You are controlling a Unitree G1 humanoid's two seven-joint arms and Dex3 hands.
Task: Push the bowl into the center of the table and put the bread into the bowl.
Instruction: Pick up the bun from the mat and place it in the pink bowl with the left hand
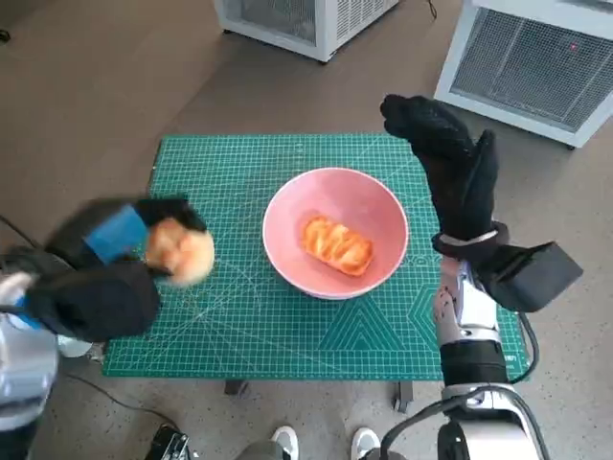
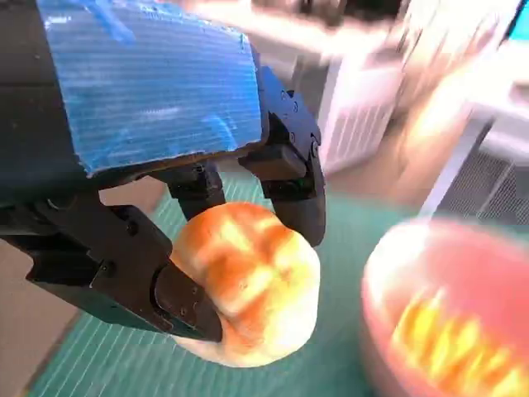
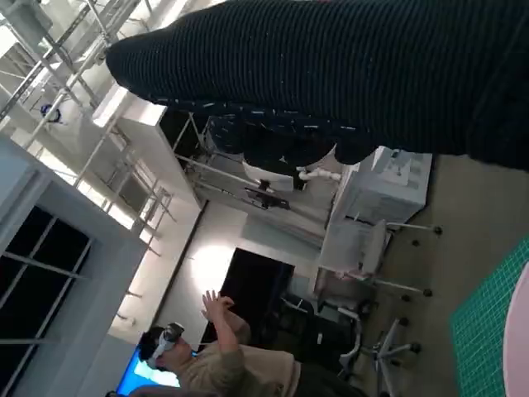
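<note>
— Head view first: what have you got around the pink bowl (image 1: 335, 233)?

— You've got the green cutting mat (image 1: 239, 316) under it, and the bowl sits about mid-mat. To the bowl's right your right hand (image 1: 450, 163) is raised beside the rim, fingers straight and together, holding nothing.

— And inside the bowl?

— One glazed pastry (image 1: 337, 244) lies on its floor, orange-brown.

— Where's your bread?

— Left of the bowl, clear of its rim. Your left hand (image 1: 115, 259) grips the round bread roll (image 1: 180, 251), fingers closed around it; the left wrist view shows the roll pinched between dark fingers (image 2: 293, 182), near the bowl.
</note>
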